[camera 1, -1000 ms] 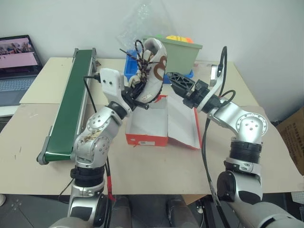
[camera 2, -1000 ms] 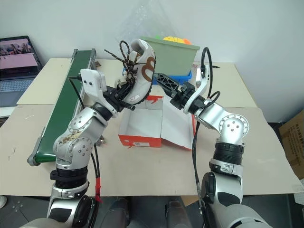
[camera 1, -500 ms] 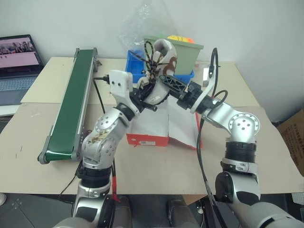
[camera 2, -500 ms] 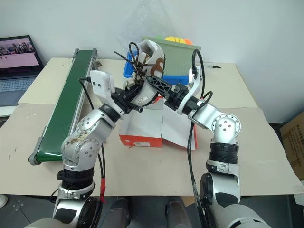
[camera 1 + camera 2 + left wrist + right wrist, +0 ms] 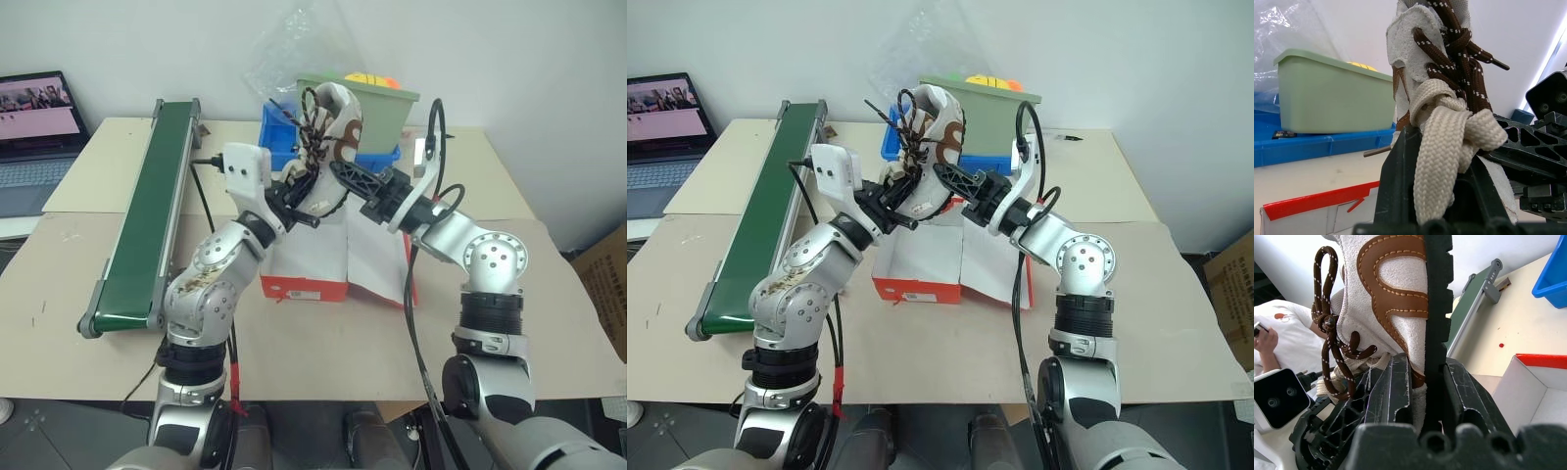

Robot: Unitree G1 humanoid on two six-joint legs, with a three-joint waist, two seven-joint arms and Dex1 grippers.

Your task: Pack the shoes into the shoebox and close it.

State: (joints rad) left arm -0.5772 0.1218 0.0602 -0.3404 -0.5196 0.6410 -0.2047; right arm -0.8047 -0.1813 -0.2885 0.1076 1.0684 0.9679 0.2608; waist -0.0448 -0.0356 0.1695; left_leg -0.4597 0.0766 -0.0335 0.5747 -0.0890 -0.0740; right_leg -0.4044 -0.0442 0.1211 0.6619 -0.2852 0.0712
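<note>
One cream-white shoe [image 5: 333,142] with brown patches and dark laces hangs toe-down above the open red shoebox [image 5: 304,288]. My left gripper [image 5: 302,192] is shut on its laced side, with a cream lace loop [image 5: 1442,147] between its fingers [image 5: 1396,186]. My right gripper [image 5: 345,176] comes from the other side and is shut on the black sole [image 5: 1437,308], one finger [image 5: 1396,387] on the upper and one behind the sole. The box's lid [image 5: 377,259] lies folded open to the right. The box's white inside is partly hidden by the arms.
A green bin [image 5: 377,116] and a blue tray [image 5: 274,132] stand just behind the box, with a clear plastic bag [image 5: 294,49] above them. A green conveyor [image 5: 147,206] runs along the left. A laptop [image 5: 34,127] sits far left. A person in a white shirt [image 5: 1278,347] is nearby.
My right gripper, open around the sole a second ago, has shut on it. The shoe stays raised in the left gripper.
</note>
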